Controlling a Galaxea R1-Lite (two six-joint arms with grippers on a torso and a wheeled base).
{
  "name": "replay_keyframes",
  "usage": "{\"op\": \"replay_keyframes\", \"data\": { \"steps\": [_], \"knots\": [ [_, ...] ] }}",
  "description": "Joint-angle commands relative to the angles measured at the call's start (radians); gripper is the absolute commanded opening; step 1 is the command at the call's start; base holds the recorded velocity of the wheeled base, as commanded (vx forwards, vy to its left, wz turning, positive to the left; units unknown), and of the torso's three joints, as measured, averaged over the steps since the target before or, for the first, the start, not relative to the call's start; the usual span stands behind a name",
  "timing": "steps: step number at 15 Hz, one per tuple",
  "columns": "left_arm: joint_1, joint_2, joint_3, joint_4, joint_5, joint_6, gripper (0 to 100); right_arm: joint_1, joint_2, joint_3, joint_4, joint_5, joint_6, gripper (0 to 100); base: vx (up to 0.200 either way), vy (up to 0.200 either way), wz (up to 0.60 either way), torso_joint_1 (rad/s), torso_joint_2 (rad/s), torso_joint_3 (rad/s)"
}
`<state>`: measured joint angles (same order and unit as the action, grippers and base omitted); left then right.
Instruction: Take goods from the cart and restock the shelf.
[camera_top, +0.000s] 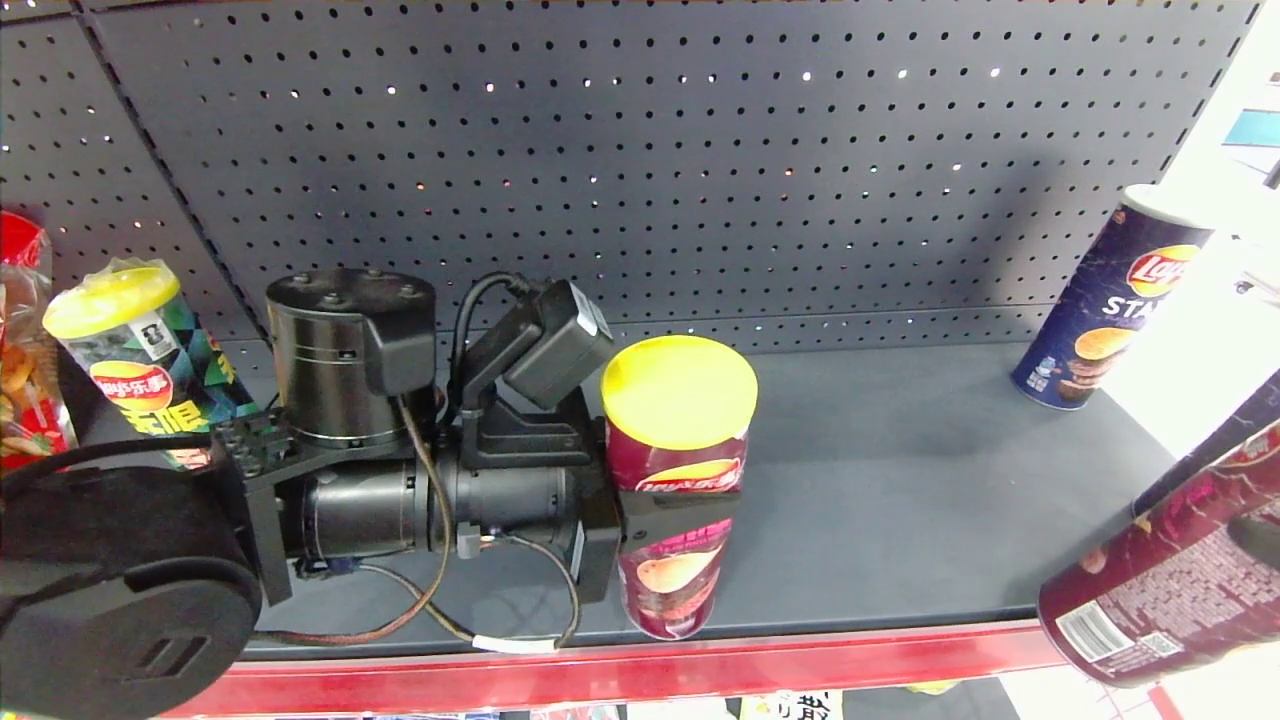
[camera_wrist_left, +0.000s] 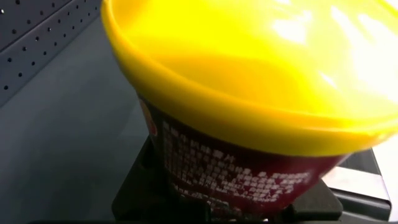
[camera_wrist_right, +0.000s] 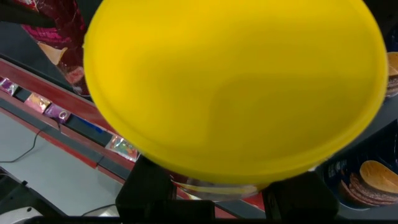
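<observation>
Maroon crisp can (camera_top: 672, 520), a tall narrow tube, stands upright on the dark grey shelf (camera_top: 900, 480), close to the red front edge and about midway along it. The left gripper (camera_top: 680, 508) is clamped across its middle, with a dark finger crossing the label.

My main worry is the front edge. The can is tall, slim and very near the lip. If the fingers drag on it as they let go, I judge it could tip forward and fall off the shelf. I cannot tell whether its base is fully down. A release before it rests flat could leave it rocking.

The can is glossy dark maroon, with a picture of crisps low on the front and fine white print on its side. Its yellow lid (camera_wrist_left: 249, 81) is bright, smooth plastic and sits flat.

The right gripper (camera_wrist_right: 217, 196) holds a second maroon can (camera_top: 1160, 570), tilted, just off the shelf's front right corner. Swinging it in too soon could knock the first can or crowd the left arm.

A blue can (camera_top: 1110, 300) stands near the back right corner. A green can (camera_top: 150, 370) with a yellow lid stands towards the left end.
</observation>
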<state>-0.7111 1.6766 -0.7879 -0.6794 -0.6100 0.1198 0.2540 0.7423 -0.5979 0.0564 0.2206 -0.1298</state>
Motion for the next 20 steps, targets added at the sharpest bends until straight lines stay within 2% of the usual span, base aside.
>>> {"op": "replay_keyframes", "data": {
  "steps": [1, 6, 7, 11, 14, 17, 18, 20],
  "knots": [
    [-0.001, -0.003, 0.016, 0.001, -0.001, 0.0, 0, 0.001, 0.002, 0.0, -0.001, -0.001, -0.001, 0, 0.0, 0.0, 0.0, 0.0, 0.0, 0.0],
    [0.001, -0.011, 0.038, 0.0, -0.004, 0.006, 0, 0.001, 0.002, -0.002, -0.001, 0.0, -0.001, 0, 0.0, 0.0, 0.0, 0.0, 0.0, 0.0],
    [0.001, -0.011, 0.036, 0.0, -0.004, 0.006, 100, 0.001, 0.002, 0.0, 0.0, 0.0, -0.001, 0, 0.0, 0.0, 0.0, 0.0, 0.0, 0.0],
    [0.001, -0.021, 0.047, 0.0, 0.004, 0.001, 100, 0.004, 0.026, -0.014, -0.001, 0.002, -0.004, 0, 0.0, 0.0, 0.0, 0.0, 0.0, 0.0],
    [0.001, -0.064, 0.095, 0.001, 0.041, 0.001, 100, 0.007, 0.101, -0.069, -0.003, 0.006, -0.007, 0, 0.0, 0.0, 0.0, 0.0, 0.0, 0.0],
    [0.009, -0.118, 0.153, 0.001, 0.05, 0.0, 100, 0.036, 0.2, -0.143, -0.009, 0.009, -0.007, 0, 0.0, 0.0, 0.0, 0.0, 0.0, 0.0],
    [0.01, -0.129, 0.165, 0.001, 0.059, 0.0, 100, 0.05, 0.219, -0.154, -0.021, 0.009, -0.007, 0, 0.0, 0.0, 0.0, 0.0, 0.0, 0.0],
    [0.013, -0.19, 0.237, 0.001, 0.107, -0.012, 100, 0.074, 0.347, -0.171, -0.159, 0.009, -0.007, 0, 0.0, 0.0, 0.0, 0.0, 0.0, 0.0]
  ]
}}
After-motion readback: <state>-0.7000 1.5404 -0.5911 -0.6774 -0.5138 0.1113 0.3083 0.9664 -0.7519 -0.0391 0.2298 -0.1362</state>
